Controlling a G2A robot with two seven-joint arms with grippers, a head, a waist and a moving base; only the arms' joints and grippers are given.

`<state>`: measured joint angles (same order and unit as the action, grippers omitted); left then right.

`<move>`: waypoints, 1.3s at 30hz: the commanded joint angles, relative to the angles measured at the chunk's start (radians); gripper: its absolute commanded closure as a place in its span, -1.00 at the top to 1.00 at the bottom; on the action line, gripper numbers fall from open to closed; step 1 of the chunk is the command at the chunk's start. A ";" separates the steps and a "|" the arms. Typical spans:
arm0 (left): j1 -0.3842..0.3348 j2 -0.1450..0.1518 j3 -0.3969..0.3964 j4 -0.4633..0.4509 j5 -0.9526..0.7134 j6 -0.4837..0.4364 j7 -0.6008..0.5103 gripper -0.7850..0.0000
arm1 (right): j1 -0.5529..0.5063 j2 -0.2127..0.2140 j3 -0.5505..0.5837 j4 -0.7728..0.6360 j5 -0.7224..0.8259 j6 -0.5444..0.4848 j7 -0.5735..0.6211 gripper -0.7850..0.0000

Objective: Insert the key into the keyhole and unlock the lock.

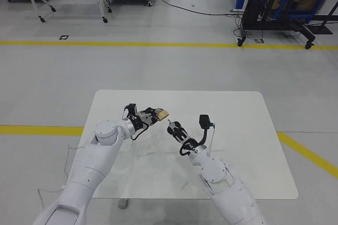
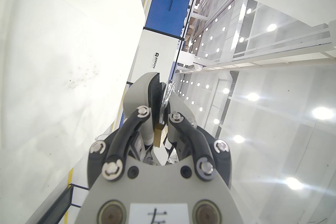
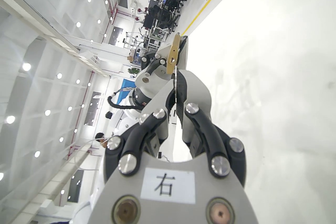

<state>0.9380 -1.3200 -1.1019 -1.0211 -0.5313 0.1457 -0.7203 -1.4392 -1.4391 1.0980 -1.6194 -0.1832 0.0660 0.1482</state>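
Clamps a small brass padlock [image 1: 162,115] with a silver shackle between the closed fingers of the left gripper [image 2: 164,89], raised above the middle of the white table [image 1: 242,169]. Pinches a thin silver key [image 3: 174,82] in the tightly closed right gripper [image 3: 176,76], tip just beside the padlock's keyhole face; contact impossible to tell.

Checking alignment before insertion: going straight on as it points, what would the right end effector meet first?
Probably the lock in the left end effector, keyhole face just ahead; depth is unclear.
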 commanded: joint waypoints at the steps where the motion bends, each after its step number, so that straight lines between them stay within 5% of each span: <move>1: 0.001 0.001 0.001 -0.003 0.009 -0.003 0.002 -1.00 | 0.006 -0.002 -0.005 0.003 0.005 0.001 -0.004 -1.00; 34: 0.015 0.007 0.018 -0.042 0.106 -0.078 -0.061 -1.00 | 0.066 -0.011 -0.021 0.054 0.032 0.018 -0.007 -1.00; 35: 0.015 0.008 0.018 -0.041 0.105 -0.080 -0.064 -1.00 | 0.065 -0.010 -0.020 0.052 0.030 0.019 -0.010 -0.86; 36: 0.014 0.008 0.017 -0.039 0.105 -0.081 -0.064 -1.00 | 0.063 -0.010 -0.019 0.051 0.027 0.019 -0.013 -0.15; 37: 0.014 0.008 0.016 -0.038 0.104 -0.080 -0.064 -1.00 | 0.062 -0.010 -0.018 0.050 0.023 0.020 -0.014 1.00; 39: 0.013 0.008 0.016 -0.036 0.104 -0.079 -0.063 -1.00 | 0.059 -0.009 -0.017 0.047 0.016 0.018 -0.016 1.00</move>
<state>0.9515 -1.3124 -1.0860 -1.0585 -0.4275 0.0655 -0.7851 -1.3788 -1.4483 1.0806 -1.5715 -0.1644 0.0850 0.1329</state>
